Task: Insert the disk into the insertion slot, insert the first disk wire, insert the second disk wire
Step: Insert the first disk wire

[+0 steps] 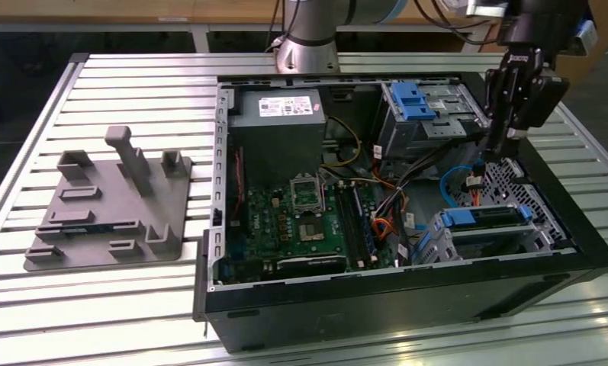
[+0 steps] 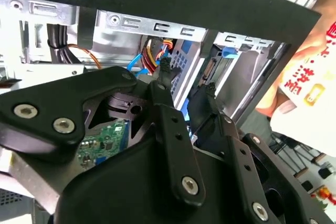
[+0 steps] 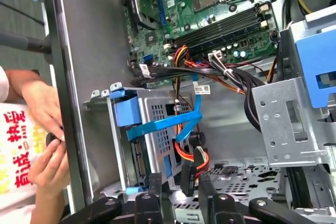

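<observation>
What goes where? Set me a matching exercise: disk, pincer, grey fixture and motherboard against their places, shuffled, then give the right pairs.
Things:
1. disk
2. pincer
3. grey fixture
4. motherboard

Places:
A. lying on the slatted table, outside the case
B. green, flat on the bottom of the open case
C. seated in the insertion slot
D. hanging over the blue and orange cables inside the case

Pairs: 1-C, 2-D, 3-A, 4-B
</observation>
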### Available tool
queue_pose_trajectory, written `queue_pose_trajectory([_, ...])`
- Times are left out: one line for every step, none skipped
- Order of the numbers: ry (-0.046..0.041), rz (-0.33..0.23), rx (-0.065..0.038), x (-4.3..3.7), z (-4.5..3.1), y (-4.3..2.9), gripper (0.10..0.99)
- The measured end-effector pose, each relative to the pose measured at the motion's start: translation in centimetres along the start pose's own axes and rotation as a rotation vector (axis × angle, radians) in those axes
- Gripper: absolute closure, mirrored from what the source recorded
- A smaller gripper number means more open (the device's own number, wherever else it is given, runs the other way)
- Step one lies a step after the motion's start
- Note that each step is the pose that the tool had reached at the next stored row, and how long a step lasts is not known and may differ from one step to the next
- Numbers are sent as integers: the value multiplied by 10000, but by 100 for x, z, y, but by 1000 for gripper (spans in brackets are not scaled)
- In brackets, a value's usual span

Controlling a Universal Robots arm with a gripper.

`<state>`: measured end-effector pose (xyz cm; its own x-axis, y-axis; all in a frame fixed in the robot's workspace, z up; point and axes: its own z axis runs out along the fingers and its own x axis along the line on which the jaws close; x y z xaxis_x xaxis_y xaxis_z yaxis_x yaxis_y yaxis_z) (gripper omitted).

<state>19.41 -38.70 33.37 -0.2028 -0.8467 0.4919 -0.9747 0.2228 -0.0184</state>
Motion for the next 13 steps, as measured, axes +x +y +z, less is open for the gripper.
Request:
queue_pose_trajectory([4,50,-29,-6,8,0,675])
queue_pose_trajectory([9,81,-50,-10,12,1,675])
queue_pose_trajectory([16,99,-68,-14,12,2,675])
queue_pose_trajectory([34,104,-86,-19,10,3,675])
queue_pose_trajectory([61,96,-103,-28,9,5,675])
queue_pose_trajectory([96,86,-118,-36,10,6,675])
queue_pose_trajectory([122,80,-129,-42,13,7,675])
queue_pose_trajectory([147,77,-137,-45,18,8,675])
queue_pose_trajectory([171,77,-138,-47,23,8,675])
queue_pose_trajectory([196,79,-137,-50,27,8,675])
queue_pose_trajectory([214,79,-137,-53,29,7,675])
queue_pose_trajectory([228,81,-136,-55,30,6,675])
queue_pose_trajectory([256,84,-135,-57,32,4,675])
